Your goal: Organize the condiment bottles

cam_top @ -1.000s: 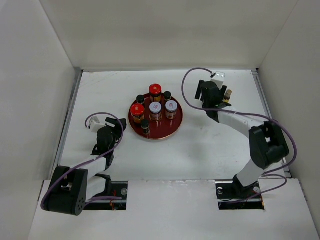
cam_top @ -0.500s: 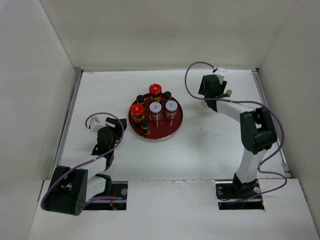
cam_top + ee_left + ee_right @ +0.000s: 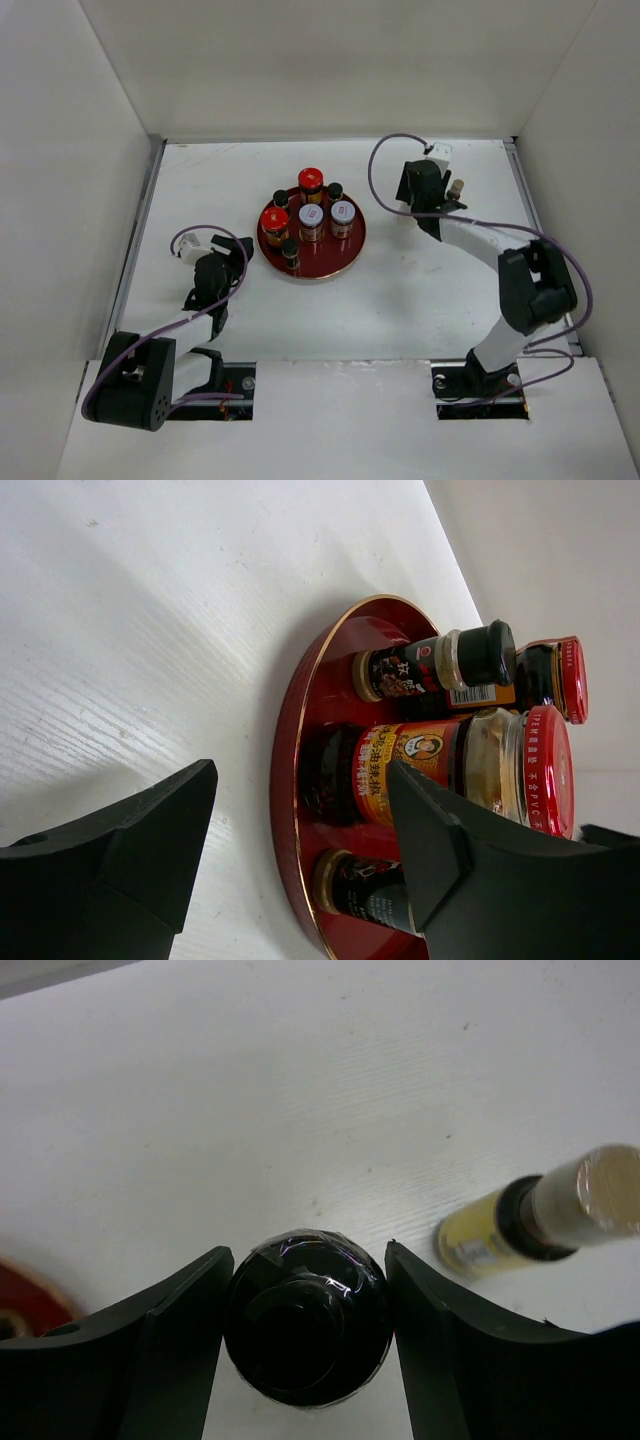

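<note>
The round red tray (image 3: 330,270) holds two red-capped amber jars (image 3: 311,180), two lilac-lidded jars (image 3: 342,212) and three small black-capped dark bottles (image 3: 290,247). My right gripper (image 3: 418,198) stands to the right of the tray, shut on another black-capped bottle (image 3: 308,1332). I see that bottle from above, with both fingers against its sides. The slim yellow tan-capped bottle (image 3: 545,1215) stands just beside it, also in the top view (image 3: 455,187). My left gripper (image 3: 240,250) is open and empty, left of the tray, facing a red-capped jar (image 3: 470,770).
White walls enclose the table on the left, back and right. In the left wrist view the tray rim (image 3: 290,740) is close ahead of the open fingers, with a black-capped bottle (image 3: 440,665) and a small dark bottle (image 3: 370,890) standing just inside it.
The right arm swung toward the back of the table and then came slightly forward again. The left arm and the bottles on the tray have not moved.
</note>
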`<state>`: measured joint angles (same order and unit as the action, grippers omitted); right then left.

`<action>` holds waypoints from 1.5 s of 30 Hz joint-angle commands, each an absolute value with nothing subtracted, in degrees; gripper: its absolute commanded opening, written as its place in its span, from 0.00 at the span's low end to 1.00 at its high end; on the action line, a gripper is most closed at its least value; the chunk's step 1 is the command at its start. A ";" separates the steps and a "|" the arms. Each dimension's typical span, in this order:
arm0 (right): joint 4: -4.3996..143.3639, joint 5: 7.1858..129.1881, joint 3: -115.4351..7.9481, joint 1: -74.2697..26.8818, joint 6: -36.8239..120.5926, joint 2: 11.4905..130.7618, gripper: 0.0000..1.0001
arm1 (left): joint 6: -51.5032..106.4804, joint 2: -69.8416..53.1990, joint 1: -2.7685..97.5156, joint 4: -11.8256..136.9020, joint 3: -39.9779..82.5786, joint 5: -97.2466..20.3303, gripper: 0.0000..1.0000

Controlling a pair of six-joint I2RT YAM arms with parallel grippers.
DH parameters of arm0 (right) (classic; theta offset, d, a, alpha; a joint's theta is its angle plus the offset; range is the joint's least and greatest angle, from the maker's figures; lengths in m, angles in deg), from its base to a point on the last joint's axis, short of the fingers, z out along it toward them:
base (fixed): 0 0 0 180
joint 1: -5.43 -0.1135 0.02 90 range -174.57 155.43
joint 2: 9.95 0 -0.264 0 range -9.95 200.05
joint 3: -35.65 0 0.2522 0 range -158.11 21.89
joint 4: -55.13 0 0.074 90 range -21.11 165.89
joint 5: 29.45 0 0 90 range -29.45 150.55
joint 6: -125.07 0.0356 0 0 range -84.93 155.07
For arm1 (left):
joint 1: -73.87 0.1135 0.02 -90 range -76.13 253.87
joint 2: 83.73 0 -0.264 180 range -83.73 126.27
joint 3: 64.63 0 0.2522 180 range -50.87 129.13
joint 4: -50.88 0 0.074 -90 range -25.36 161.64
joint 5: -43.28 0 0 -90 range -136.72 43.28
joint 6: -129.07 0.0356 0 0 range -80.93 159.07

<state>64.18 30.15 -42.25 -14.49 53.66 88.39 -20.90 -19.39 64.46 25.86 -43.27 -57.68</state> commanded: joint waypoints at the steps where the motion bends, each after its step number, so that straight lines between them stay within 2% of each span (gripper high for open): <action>1: 60.10 28.73 -39.39 -20.17 54.40 77.87 0.49 | -20.26 -20.18 64.25 23.86 -42.08 -58.41 0.67; 7: 61.59 28.47 -31.47 -31.68 57.21 69.33 0.49 | -20.17 -20.45 64.25 23.86 -42.17 -58.67 0.67; 12: 62.21 30.39 -31.98 -39.86 60.03 67.74 0.49 | -20.44 -19.30 63.90 23.42 -41.90 -58.14 0.67; 18: 56.06 33.73 -37.86 -46.46 59.68 75.90 0.49 | -20.26 -20.53 63.72 23.86 -42.08 -58.49 0.67; 27: 50.43 33.48 -42.88 -48.48 59.68 87.86 0.51 | -20.26 -20.10 63.37 23.95 -41.99 -58.50 0.67; 31: 49.38 30.67 -43.41 -49.98 57.75 91.47 0.60 | -20.44 -19.92 63.46 23.60 -42.08 -58.06 0.67; 35: 49.73 29.87 -43.33 -51.12 56.52 91.65 0.81 | -20.52 -19.48 63.55 23.51 -41.99 -57.89 0.67; 37: 49.99 29.79 -42.89 -51.21 56.25 89.99 0.88 | -20.44 -19.57 63.55 23.42 -41.99 -57.88 0.67; 42: 50.96 30.49 -39.03 -49.03 55.46 81.04 0.91 | -20.26 -20.00 63.63 23.77 -41.99 -57.97 0.67; 45: 51.04 30.75 -34.46 -44.64 55.46 73.92 0.88 | -20.00 -20.80 63.55 23.95 -42.17 -58.58 0.67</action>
